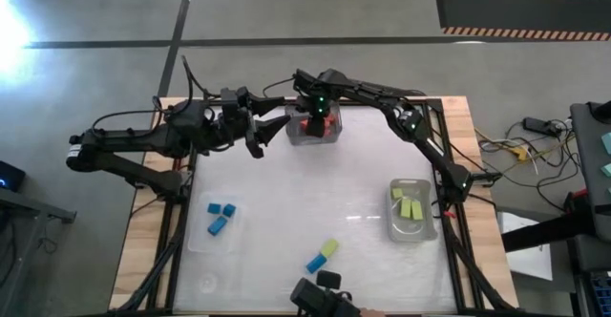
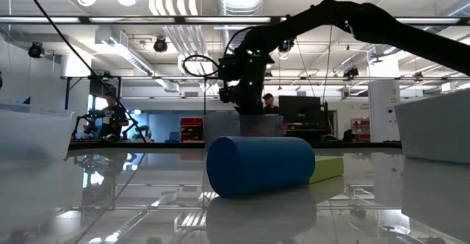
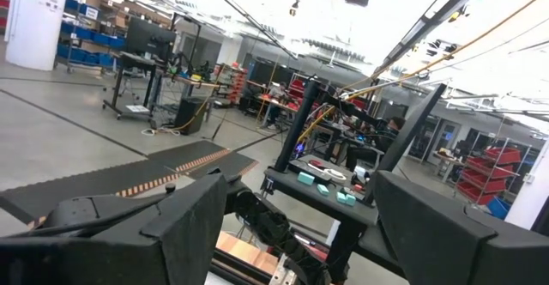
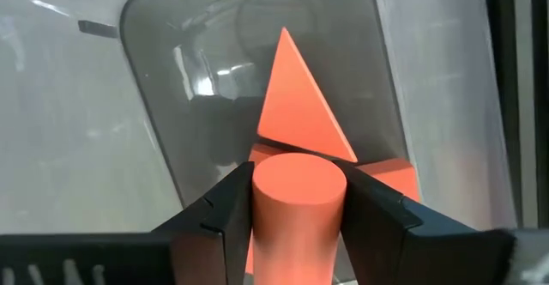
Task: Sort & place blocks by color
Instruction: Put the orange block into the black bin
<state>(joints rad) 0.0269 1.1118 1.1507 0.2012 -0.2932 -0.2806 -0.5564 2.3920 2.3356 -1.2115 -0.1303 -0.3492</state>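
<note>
Table: white glossy top (image 1: 315, 179) on a wood-edged frame, grey concrete floor around it w/ a striped hazard mat at far right.
Room: low view looks into a big workshop w/ ceiling ducts, lamps, racks; a person sits far back behind a monitor.
Right gripper (image 4: 298, 201): over the far-middle clear bin (image 1: 313, 129), fingers clamped on an orange-red cylinder (image 4: 298, 212) held upright.
Red bin contents: orange-red wedge (image 4: 296, 100) lying triangular face up, another orange-red block partly under it.
Left gripper (image 1: 263, 131): just beside the red bin on its left side, off the table top, fingers apart, nothing between them; its wrist view points out into the room.
Left bin (image 1: 218, 223): blue blocks (image 1: 221, 216) inside.
Right bin (image 1: 412, 212): yellow-green blocks (image 1: 411, 205) inside.
Loose on table: blue block (image 1: 316, 261) touching a yellow-green block (image 1: 328, 249), near front edge.
Hard to see: left bin walls barely show from above; low view partly blocked by the blue block (image 2: 261, 165).
</note>
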